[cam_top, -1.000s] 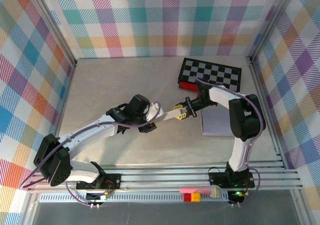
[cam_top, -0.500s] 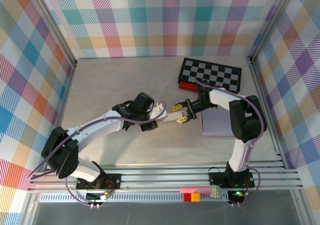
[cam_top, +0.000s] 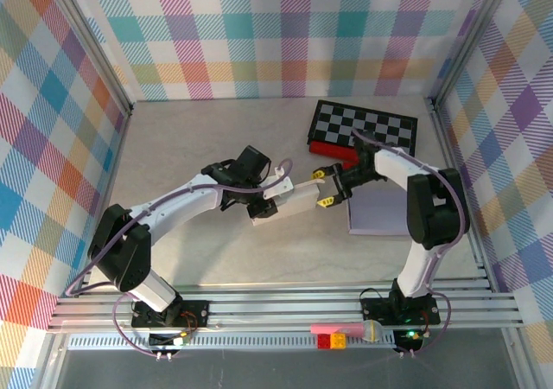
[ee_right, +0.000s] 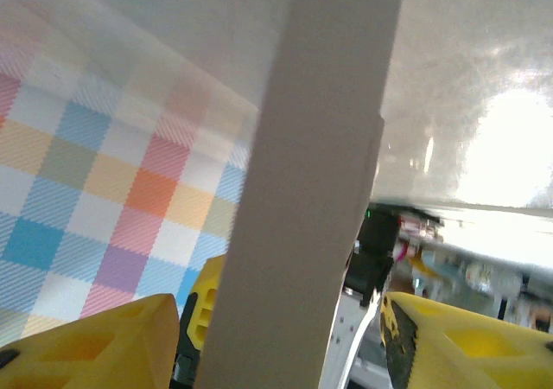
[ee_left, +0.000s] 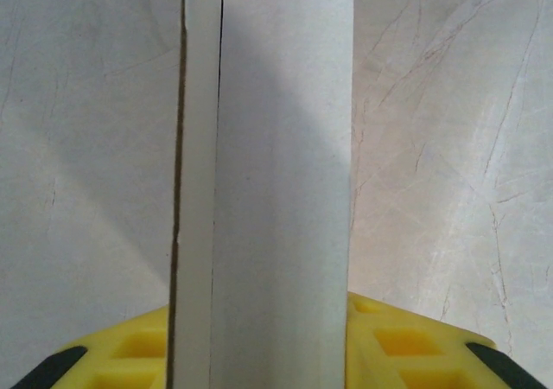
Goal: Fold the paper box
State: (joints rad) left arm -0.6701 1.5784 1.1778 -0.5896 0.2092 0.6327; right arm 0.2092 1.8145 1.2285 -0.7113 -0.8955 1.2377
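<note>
Presently my left gripper (cam_top: 271,194) is closed in on the flat paper box (cam_top: 290,205). The strip passes between its fingers with a yellow pad at each long edge, and one narrow flap lies folded along the panel's left side. The box sits slantwise over the middle of the table (cam_top: 186,138), and I cannot tell whether it is lifted clear. Its right end reaches into my right gripper (cam_top: 322,188), whose jaws stand wide with a gap on each side, gripping nothing.

Judgement: a re-grip is in hand. I should hold the left end firm and level, set the right pads squarely across the next crease before closing, and not twist the panel.
</note>
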